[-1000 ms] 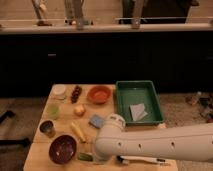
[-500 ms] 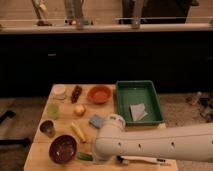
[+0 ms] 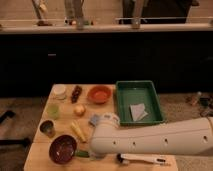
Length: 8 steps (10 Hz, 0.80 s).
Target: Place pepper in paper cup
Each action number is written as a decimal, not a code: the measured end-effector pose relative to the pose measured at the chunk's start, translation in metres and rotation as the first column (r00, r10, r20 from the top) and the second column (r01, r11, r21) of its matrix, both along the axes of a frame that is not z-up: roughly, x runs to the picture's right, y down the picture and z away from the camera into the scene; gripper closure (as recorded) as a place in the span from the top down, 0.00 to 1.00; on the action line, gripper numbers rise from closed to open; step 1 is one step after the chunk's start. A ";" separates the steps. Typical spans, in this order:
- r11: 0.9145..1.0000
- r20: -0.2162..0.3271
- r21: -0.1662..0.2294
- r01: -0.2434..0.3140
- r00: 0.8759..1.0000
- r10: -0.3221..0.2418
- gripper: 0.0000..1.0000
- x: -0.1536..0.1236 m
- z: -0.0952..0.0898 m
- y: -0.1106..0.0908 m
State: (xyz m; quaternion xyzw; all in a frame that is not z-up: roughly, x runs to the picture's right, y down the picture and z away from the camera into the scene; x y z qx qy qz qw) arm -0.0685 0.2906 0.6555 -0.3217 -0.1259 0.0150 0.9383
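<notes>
Evidently shows a slight shift over the last second | gripper (image 3: 96, 153) at table's 6 o'clock edge under the white arm (image 3: 160, 137), opening cannot tell | pepper (image 3: 81, 154) held just beside dark red bowl (image 3: 62, 148), its 3 o'clock | paper cup (image 3: 60, 91) well apart, 11 o'clock corner | judged: grasp done, transfer begun

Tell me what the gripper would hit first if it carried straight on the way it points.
The gripper, tucked under the end of the white arm, seems to point down. The pepper it holds beside the dark red bowl would likely meet the table first; depth is unclear.
</notes>
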 end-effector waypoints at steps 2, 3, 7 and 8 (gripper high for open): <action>0.999 0.011 0.036 0.015 1.000 -0.015 0.00 -0.023 0.011 -0.019; 0.999 0.016 0.044 0.017 1.000 -0.018 0.00 -0.031 0.014 -0.025; 0.997 0.033 0.074 0.015 0.999 -0.017 0.00 -0.050 0.023 -0.052; 0.997 0.038 0.081 0.016 0.999 -0.019 0.00 -0.055 0.024 -0.057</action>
